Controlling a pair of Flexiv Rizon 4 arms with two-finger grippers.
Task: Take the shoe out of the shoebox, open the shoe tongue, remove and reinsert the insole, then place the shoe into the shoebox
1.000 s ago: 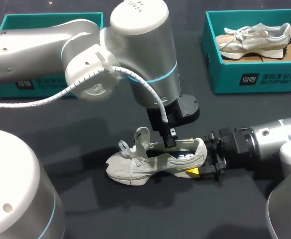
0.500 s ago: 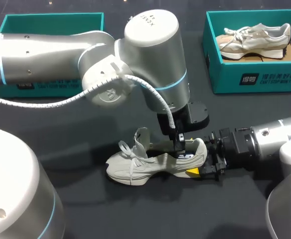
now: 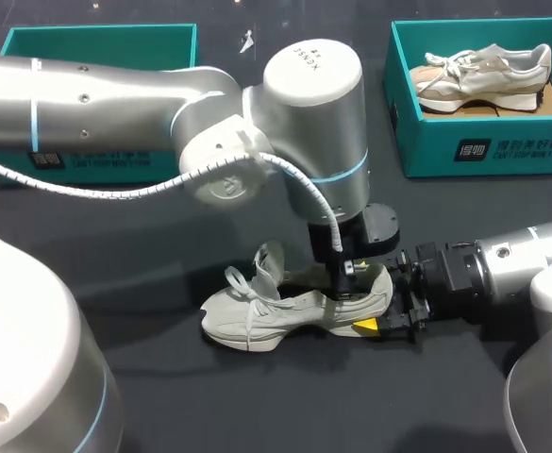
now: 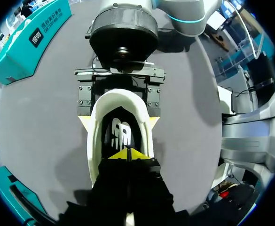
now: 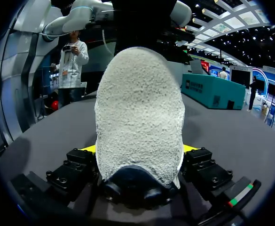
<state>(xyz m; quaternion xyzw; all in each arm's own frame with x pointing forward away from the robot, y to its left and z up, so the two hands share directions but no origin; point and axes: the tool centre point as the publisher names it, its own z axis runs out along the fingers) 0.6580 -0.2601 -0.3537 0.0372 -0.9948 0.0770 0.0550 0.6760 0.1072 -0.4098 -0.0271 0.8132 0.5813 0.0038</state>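
Observation:
A pale grey shoe point(image 3: 276, 311) lies on the dark table, toe to the left, with its tongue point(image 3: 269, 264) standing up. My right gripper point(image 3: 390, 319) is shut on its heel point(image 5: 139, 108), one yellow-tipped finger point(image 4: 84, 123) on each side. My left gripper point(image 3: 344, 276) comes down from above into the shoe's opening near the heel. In the left wrist view its yellow tips point(image 4: 128, 153) are pressed together just above the dark insole point(image 4: 121, 132). Whether they pinch the insole does not show.
A teal shoebox point(image 3: 483, 146) at the back right holds a second shoe point(image 3: 483, 71). Another teal box point(image 3: 96, 42) stands at the back left, partly hidden by my left arm point(image 3: 162, 94), which spans the table's middle above the shoe.
My left arm has swung to the right and its gripper has gone down into the shoe's opening toward the heel. The right gripper and the shoe have stayed in place.

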